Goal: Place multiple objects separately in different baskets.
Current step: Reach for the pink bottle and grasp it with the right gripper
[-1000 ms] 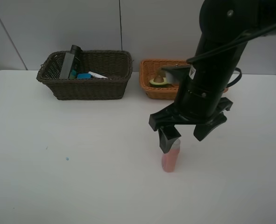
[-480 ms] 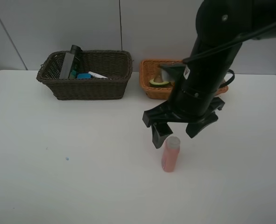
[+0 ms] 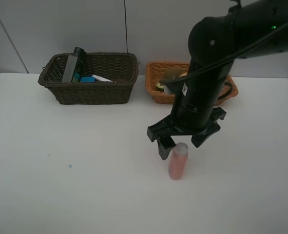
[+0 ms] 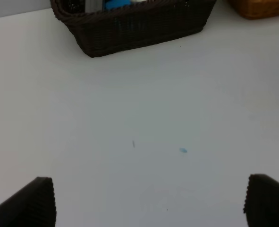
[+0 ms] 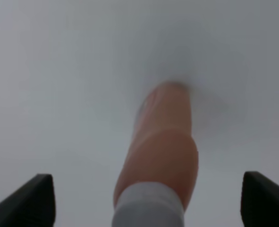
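A pink bottle (image 3: 177, 163) is seen standing upright on the white table (image 3: 85, 185), right of centre and well short of the near edge, with the right gripper (image 3: 183, 145) poised directly above its white cap; the jaws are held wide apart, one finger (image 3: 165, 146) just left of the cap, and nothing is gripped. From the right wrist camera the bottle (image 5: 163, 156) is viewed between the two spread fingertips (image 5: 35, 198), with bare table on every side. At the far edge, the dark brown basket (image 3: 90, 78) is set left of centre, and in it a dark green pump bottle (image 3: 73, 66), a blue eraser block (image 3: 87, 79) and a white-pink marker (image 3: 102, 78) can be made out. The light orange basket (image 3: 158, 92) is placed just to its right, largely hidden behind the arm. A broad stretch of open table is left between bottle and baskets. The left gripper (image 4: 148, 203) is shown only by its wrist camera, jaws fully apart and empty over bare table, the brown basket (image 4: 134, 28) lying well beyond it.
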